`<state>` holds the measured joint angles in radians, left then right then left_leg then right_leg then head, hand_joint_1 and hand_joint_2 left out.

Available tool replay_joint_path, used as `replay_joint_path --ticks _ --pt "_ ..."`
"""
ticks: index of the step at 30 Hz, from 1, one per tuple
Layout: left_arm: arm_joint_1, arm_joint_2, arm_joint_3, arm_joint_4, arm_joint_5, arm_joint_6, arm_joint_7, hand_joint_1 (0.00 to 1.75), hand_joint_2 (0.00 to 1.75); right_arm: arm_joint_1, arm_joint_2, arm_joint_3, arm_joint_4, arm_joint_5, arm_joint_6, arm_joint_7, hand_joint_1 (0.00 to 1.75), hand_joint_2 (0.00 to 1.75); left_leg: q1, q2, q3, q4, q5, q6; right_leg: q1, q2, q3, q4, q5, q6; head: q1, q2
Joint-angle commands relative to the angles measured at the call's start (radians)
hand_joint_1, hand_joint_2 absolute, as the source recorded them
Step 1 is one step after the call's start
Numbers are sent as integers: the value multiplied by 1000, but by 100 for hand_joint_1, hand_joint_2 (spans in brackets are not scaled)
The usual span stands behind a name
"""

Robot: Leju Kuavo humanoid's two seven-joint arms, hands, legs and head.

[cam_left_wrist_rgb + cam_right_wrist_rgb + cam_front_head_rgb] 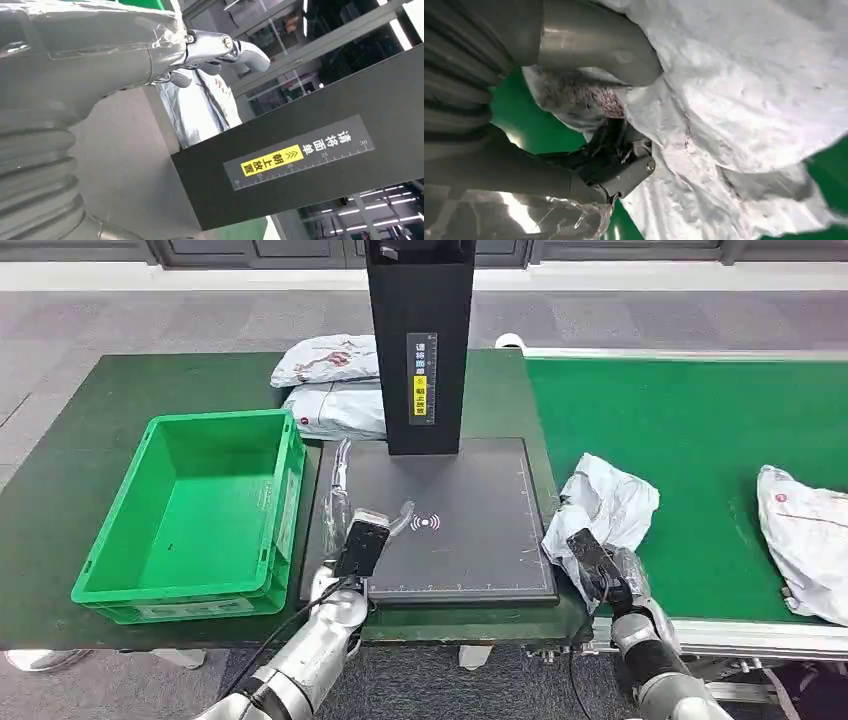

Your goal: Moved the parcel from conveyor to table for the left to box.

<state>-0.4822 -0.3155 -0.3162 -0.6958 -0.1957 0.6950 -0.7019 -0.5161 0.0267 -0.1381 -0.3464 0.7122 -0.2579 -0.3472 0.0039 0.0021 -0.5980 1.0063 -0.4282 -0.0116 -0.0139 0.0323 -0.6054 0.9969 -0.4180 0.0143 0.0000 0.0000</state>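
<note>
A crumpled white parcel (605,505) lies at the left edge of the green conveyor (690,420), just beside the black scanner pad (450,530). My right hand (603,573) grips its near end; in the right wrist view the grey thumb (599,45) presses into the parcel (744,100) and the dark fingers (616,150) curl under it. My left hand (360,525) hovers over the pad's left edge with fingers (225,47) spread and holds nothing. The green box (190,510) stands open just left of it.
A black column (420,340) with a yellow label rises from the back of the pad. Two white parcels (335,385) are stacked behind it on the green table (60,470). Another white parcel (805,535) lies further right on the conveyor.
</note>
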Motion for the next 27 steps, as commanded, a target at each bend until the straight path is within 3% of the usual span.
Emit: replay_joint_path --ticks 1,6,10,12,13,14,17,19,22,27 --pt "-13 35 19 21 -4 3 4 0 175 -22 36 27 37 5 -7 -5 175 175 1 2 2 -2 -1 -1 1 -1 1 -1 -1 -2 0 0" --pt "-13 35 19 21 -4 3 4 0 175 -22 36 27 37 5 -7 -5 175 175 1 1 0 -1 -1 0 2 -1 0 -1 -1 -1 0 0" --pt "-5 31 45 13 -20 3 4 0 175 -16 75 -10 -45 -66 -150 -186 175 175 1 2 0 -2 -1 -1 3 -1 -1 -2 0 -2 0 0" --pt "0 24 60 1 -41 3 4 0 175 19 118 -20 -197 -153 -235 -334 175 175 0 3 -1 -1 -1 0 2 0 -2 -1 0 -2 0 0" --pt "2 23 62 -4 -44 3 4 0 175 63 131 11 -321 -201 -242 -351 175 175 0 3 -2 0 -2 0 2 1 -2 0 0 -1 0 0" --pt "1 20 68 -4 -52 3 4 0 175 131 127 91 -493 -254 -266 -341 175 175 0 4 -1 -1 -1 -1 2 1 -2 0 -1 -2 0 0" --pt "-11 23 64 1 -49 3 4 0 175 251 112 227 -796 -312 -288 -292 175 175 0 -1 -3 -1 -1 0 2 -5 -3 0 -2 -2 0 0" --pt "-15 27 56 -1 -45 3 4 0 175 283 95 311 -869 -284 -279 -252 175 175 0 -6 -4 0 0 0 2 -10 -3 1 -3 -2 0 0" --pt "-24 31 30 -6 -33 3 4 0 175 289 94 436 -858 -236 -242 -210 175 175 0 -8 -5 0 -1 0 2 -13 -2 1 -4 -3 0 0" --pt "-37 34 15 -3 -21 3 4 0 175 197 108 556 -683 -204 -254 -193 175 175 2 -7 -5 0 -1 0 1 -11 -2 1 -5 -3 0 0"
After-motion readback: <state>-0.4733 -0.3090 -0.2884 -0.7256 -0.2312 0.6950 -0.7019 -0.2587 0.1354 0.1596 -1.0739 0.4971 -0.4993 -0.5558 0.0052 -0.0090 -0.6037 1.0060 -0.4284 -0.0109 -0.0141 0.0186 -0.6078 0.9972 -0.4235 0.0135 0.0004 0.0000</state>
